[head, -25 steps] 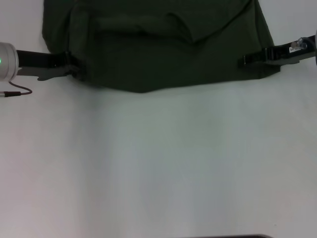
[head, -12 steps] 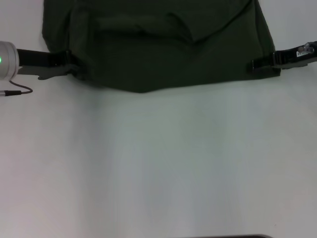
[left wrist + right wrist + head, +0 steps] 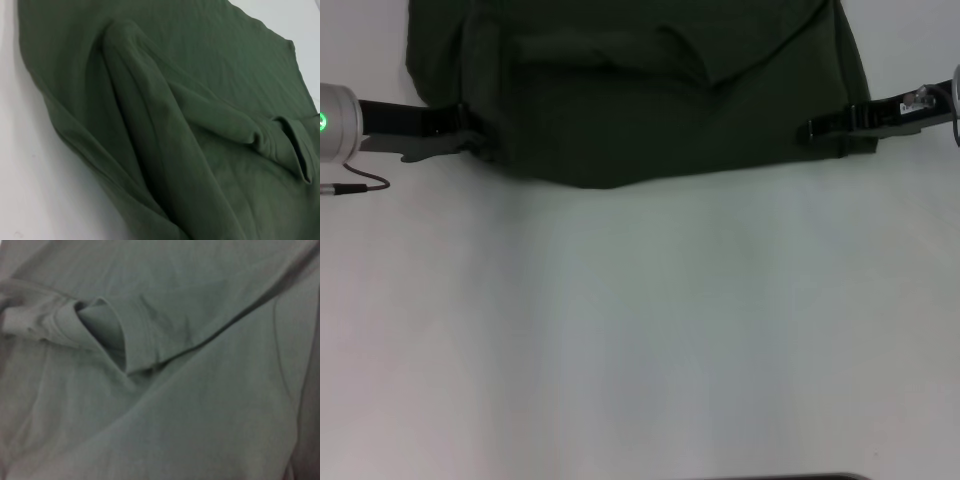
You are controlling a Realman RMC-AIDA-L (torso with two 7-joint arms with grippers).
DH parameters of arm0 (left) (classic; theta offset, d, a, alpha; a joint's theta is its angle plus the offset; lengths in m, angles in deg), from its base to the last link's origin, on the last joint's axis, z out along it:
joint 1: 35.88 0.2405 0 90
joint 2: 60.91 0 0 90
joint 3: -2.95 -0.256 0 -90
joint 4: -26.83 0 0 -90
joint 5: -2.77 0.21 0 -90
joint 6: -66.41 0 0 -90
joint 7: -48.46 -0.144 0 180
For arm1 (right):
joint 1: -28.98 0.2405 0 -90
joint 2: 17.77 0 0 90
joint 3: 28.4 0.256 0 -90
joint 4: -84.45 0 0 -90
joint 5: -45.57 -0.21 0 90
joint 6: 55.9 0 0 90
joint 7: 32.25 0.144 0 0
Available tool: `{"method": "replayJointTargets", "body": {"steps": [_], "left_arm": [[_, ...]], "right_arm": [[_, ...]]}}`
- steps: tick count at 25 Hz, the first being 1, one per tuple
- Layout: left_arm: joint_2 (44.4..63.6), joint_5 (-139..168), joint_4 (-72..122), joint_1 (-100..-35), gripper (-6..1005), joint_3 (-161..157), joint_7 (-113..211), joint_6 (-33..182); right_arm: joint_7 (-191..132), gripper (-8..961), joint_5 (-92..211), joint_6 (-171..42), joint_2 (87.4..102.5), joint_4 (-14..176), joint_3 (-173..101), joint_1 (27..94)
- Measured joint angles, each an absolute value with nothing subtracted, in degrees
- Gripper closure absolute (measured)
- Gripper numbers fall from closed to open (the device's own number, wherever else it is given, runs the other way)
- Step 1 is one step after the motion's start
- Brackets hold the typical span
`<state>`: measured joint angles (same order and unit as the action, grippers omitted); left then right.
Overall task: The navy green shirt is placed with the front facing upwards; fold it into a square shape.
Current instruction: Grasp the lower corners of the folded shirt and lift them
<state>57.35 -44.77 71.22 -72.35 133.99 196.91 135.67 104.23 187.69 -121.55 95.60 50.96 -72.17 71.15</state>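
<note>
The navy green shirt (image 3: 650,90) lies at the far side of the white table (image 3: 640,330), plain green side up and partly folded, with a sleeve flap across its middle. No lettering shows. My left gripper (image 3: 465,130) sits at the shirt's left edge near its front corner. Reaching in from the right, my right gripper (image 3: 812,128) has its tip over the cloth just inside the shirt's right edge. A long raised fold of the shirt (image 3: 150,125) fills the left wrist view. An open sleeve hem (image 3: 107,335) on the cloth fills the right wrist view.
The white table stretches bare from the shirt's front edge toward me. A thin cable (image 3: 360,185) loops under the left arm's silver wrist (image 3: 335,122). A dark strip (image 3: 790,477) shows at the table's near edge.
The right gripper pulled back to the shirt's right edge half a second ago, then moved inward again over the cloth. The left gripper and the shirt have hardly moved.
</note>
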Motion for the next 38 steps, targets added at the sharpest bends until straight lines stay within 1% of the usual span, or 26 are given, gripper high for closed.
{"method": "replayJointTargets", "body": {"steps": [25,30,33,38], "left_arm": [[57.56,-44.49,71.40,-72.53,934,134.23,196.90,136.05],[57.54,-44.49,71.42,-72.60,934,134.18,196.91,136.08],[57.49,-44.49,71.43,-72.69,934,134.15,196.91,136.10],[57.20,-44.50,71.47,-72.87,934,134.15,196.91,136.84]], "right_arm": [[104.60,74,186.07,-123.26,95.03,49.65,-72.81,71.17],[104.66,244,186.81,-123.25,95.04,49.79,-72.87,71.29],[104.82,485,186.83,-123.37,94.98,49.69,-72.69,71.21],[105.16,720,186.87,-124.65,94.25,49.54,-72.55,71.06]]}}
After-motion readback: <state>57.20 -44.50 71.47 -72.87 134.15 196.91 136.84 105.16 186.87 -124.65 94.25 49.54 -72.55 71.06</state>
